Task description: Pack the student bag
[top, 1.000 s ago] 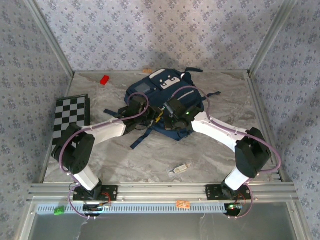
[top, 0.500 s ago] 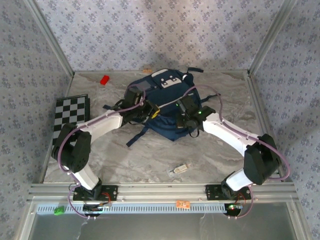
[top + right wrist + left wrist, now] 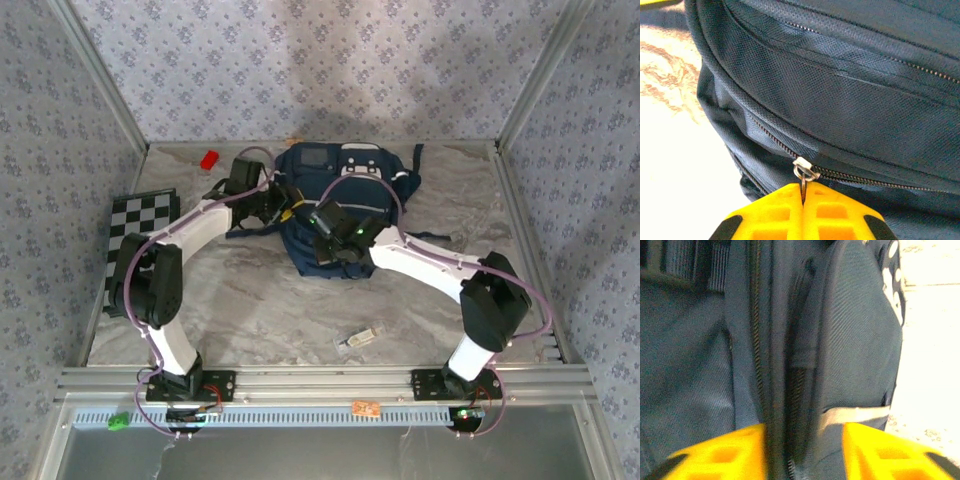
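So the right hand (image 3: pixel 803 192) has its yellow fingers pinched tight together on the little metal zipper pull (image 3: pixel 805 170), which sits right at its fingertips. The student bag (image 3: pixel 310 175) is smack in front of that hand: navy fabric with zipper tracks running across just past the fingertips. There's pale marbled tabletop (image 3: pixel 670 150) off to the left in its wrist view.

The left hand (image 3: pixel 802 432) is different. Its fingers stand apart, one on each side of a zippered fold of the bag that runs straight away from it. Can't tell if they're actually pressing on it.

From above, the bag lies toward the far side of the tabletop, with the left hand at its left edge and the right hand at its near edge. The checkerboard (image 3: pixel 140 235) is well off to the outer side of the left hand, with a red block (image 3: pixel 209 159) a bit beyond that hand. A small pale thing (image 3: pixel 360 338) lies behind the right hand, toward the arm bases.
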`<state>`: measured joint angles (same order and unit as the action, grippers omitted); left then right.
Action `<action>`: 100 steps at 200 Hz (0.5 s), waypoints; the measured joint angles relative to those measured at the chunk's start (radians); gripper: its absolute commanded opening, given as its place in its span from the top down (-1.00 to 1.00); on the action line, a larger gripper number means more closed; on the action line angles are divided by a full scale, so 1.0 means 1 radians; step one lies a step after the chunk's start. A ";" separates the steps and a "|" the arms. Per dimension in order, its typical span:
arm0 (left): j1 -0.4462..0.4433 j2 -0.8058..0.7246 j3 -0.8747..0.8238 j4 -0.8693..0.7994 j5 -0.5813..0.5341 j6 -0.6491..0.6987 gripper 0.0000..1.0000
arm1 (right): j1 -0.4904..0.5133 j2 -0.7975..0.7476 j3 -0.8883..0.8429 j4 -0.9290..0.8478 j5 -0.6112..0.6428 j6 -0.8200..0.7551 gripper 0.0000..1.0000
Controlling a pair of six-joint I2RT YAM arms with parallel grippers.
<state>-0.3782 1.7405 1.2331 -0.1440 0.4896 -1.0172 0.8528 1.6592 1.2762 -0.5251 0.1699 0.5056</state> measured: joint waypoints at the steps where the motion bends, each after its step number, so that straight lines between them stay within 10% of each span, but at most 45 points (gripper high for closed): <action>1: 0.001 -0.002 -0.001 0.002 0.000 0.000 0.03 | 0.000 0.000 0.000 0.000 0.000 0.001 1.00; 100: -0.182 -0.261 -0.349 0.120 -0.193 -0.357 0.10 | -0.035 -0.038 -0.040 0.031 -0.045 0.056 1.00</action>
<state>-0.5602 1.4796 0.8845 -0.0238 0.2962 -1.3743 0.8177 1.6215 1.2362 -0.4946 0.1249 0.5613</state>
